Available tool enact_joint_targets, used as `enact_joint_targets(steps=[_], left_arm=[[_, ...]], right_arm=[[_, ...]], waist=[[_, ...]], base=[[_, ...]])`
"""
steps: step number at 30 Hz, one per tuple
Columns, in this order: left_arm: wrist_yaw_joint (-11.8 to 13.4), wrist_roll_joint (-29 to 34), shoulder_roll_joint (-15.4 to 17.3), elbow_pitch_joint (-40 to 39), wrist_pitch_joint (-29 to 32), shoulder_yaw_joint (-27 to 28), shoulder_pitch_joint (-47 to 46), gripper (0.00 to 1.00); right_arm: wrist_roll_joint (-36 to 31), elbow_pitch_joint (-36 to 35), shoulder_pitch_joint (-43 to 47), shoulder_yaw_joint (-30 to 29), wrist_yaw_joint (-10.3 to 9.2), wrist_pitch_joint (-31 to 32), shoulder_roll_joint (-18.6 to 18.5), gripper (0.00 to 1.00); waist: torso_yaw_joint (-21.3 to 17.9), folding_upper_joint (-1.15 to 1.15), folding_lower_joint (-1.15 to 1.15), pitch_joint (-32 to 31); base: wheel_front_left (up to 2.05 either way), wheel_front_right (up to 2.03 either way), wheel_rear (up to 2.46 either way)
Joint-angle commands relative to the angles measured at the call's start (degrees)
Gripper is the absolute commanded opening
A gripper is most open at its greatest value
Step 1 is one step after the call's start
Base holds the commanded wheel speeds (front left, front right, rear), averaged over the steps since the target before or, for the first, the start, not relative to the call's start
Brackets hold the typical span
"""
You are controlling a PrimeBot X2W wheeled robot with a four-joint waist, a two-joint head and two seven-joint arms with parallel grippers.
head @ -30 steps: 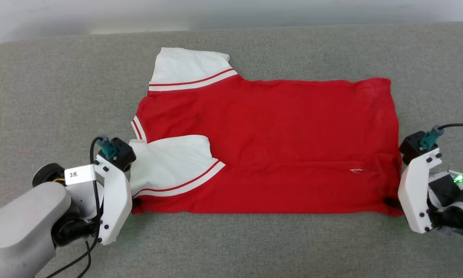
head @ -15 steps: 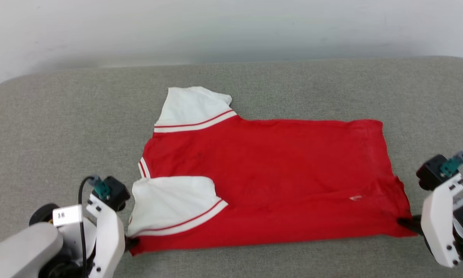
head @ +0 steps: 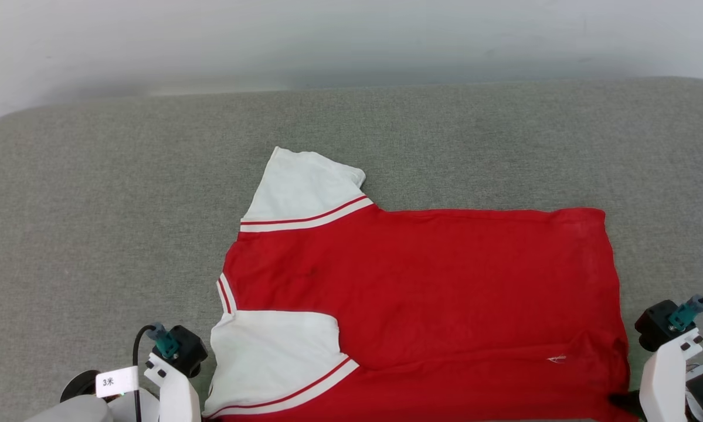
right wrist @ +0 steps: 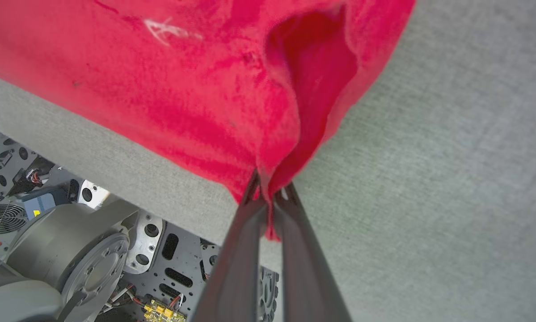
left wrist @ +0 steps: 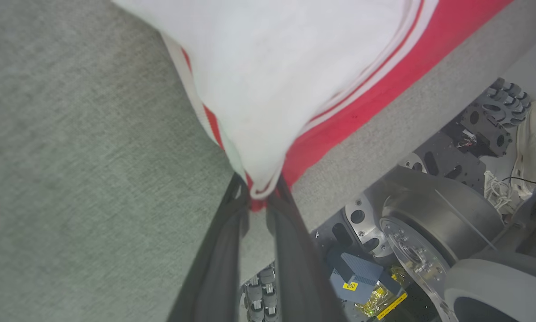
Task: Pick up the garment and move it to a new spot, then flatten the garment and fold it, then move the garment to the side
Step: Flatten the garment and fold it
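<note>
Item: garment (head: 421,293), with a red body and white sleeves with striped trim; no lettering is seen on the upper face.
Location: laid flat on the grey padded surface (head: 122,205), close to its near edge, with the sleeve end toward the robot's left and the hem end toward its right.
Lie: the far sleeve (head: 304,187) is spread outward; the near sleeve (head: 275,357) is folded in over the red body.
Left gripper (left wrist: 259,197): closed on the near-left corner, where only a small tip of white and red cloth is pinched between the fingertips.
Right gripper (right wrist: 268,194): clamped on the near-right hem corner, with the cloth drawn into a hollow pucker just above the fingers.
Step judged: the garment is held by its two near corners, either for dragging or for a fold away from the robot.
Risk, slip: little cloth is held on either side, so a corner could be lost under a brisk pull on the thin fabric.
Risk, skew: if the arms are moved unevenly, the hem line would be twisted and the body wrinkled.
Risk, layers: it cannot be told whether both layers are caught at the right corner, and a lower layer could be left behind.
Risk, edge: the robot base (left wrist: 428,223) lies just past the near edge, and cloth drawn further toward it could hang over.
Risk, sleeve: the tucked near sleeve could be flipped open when lifted.
</note>
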Motion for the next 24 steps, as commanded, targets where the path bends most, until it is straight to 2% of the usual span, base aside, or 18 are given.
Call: enact_joint_targets(steps=[1, 2, 8, 13, 17, 20, 24], left_arm=[[0.31, 0.59, -0.32, 0.76, -0.95, 0.15, 0.06, 0.42], [0.44, 0.97, -0.59, 1.04, -1.54, 0.32, -0.13, 1.00], [1.97, 4.06, 0.89, -2.28, -4.25, 2.38, -3.10, 1.00], [5.52, 6.75, 3.04, -6.49, -7.00, 6.35, -7.29, 1.00], [7.74, 10.08, 3.85, -6.89, -9.13, 9.26, -11.59, 1.00], [8.41, 11.71, 2.96, -5.82, -10.46, 11.47, -15.39, 1.00], [7.60, 13.79, 1.37, -2.82, -10.47, 13.34, -21.24, 1.00]], right_arm=[[-0.74, 0.67, 0.69, -0.43, -0.04, -0.91, 0.97, 0.85], [-1.16, 0.87, 0.66, -0.72, -0.04, -1.65, 1.59, 1.00], [-4.41, -0.74, -0.35, -4.43, -0.03, -8.70, 3.14, 1.00], [-9.72, -3.21, -1.19, -10.62, -0.04, -17.36, 5.36, 1.00], [-15.32, -5.18, -1.24, -17.70, -0.03, -25.15, 10.39, 1.00], [-20.27, -7.46, -0.53, -22.09, -0.04, -29.79, 14.21, 1.00], [-25.89, -10.86, 1.15, -27.00, -0.03, -34.01, 19.12, 1.00]], waist=[[0.24, 0.00, 0.00, 0.16], [0.34, 0.00, 0.00, 0.12], [0.71, 0.00, 0.00, -0.75], [0.28, 0.00, 0.00, -1.18], [-0.68, 0.00, 0.00, -0.26], [-1.47, 0.00, 0.00, 1.14], [-2.53, 0.00, 0.00, 3.84]], base=[[0.00, 0.00, 0.00], [0.00, 0.00, 0.00], [0.00, 0.00, 0.00], [0.00, 0.00, 0.00], [0.00, 0.00, 0.00], [0.00, 0.00, 0.00], [0.00, 0.00, 0.00]])
